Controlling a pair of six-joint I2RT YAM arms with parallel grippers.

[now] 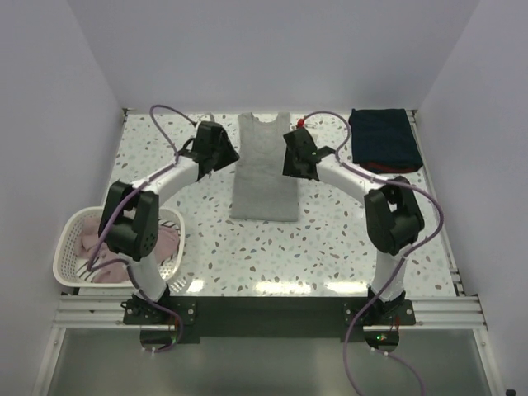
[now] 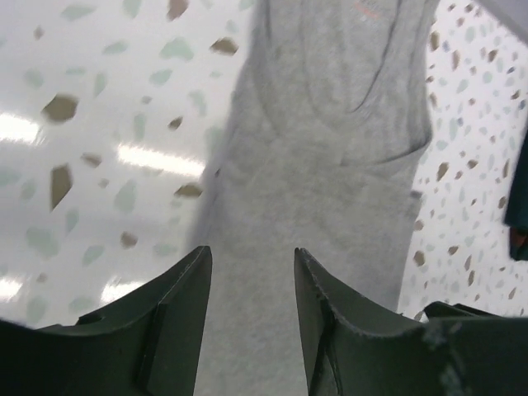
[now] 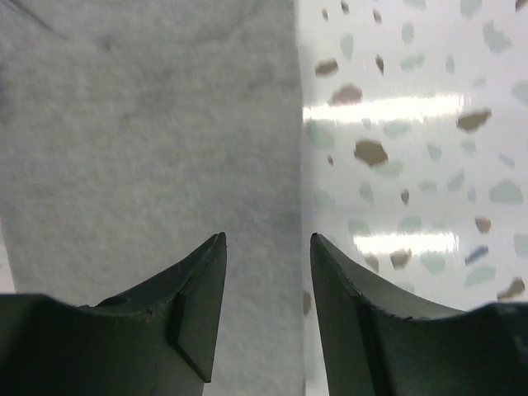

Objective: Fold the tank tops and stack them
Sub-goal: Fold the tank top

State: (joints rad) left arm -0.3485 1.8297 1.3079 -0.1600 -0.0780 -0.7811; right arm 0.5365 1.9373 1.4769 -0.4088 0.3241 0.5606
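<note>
grey knit tank top (image 1: 264, 169) lies flat; our left gripper (image 2: 252, 256) and right gripper (image 3: 268, 239) flank it, fingers parted, empty, ready to fold.

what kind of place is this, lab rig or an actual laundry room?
Most likely a lab robot cell, not a laundry room: plain white walls box in a speckled tabletop, an aluminium extrusion rail runs along its near edge, and a grey tank top lies flat like a test piece.
</note>
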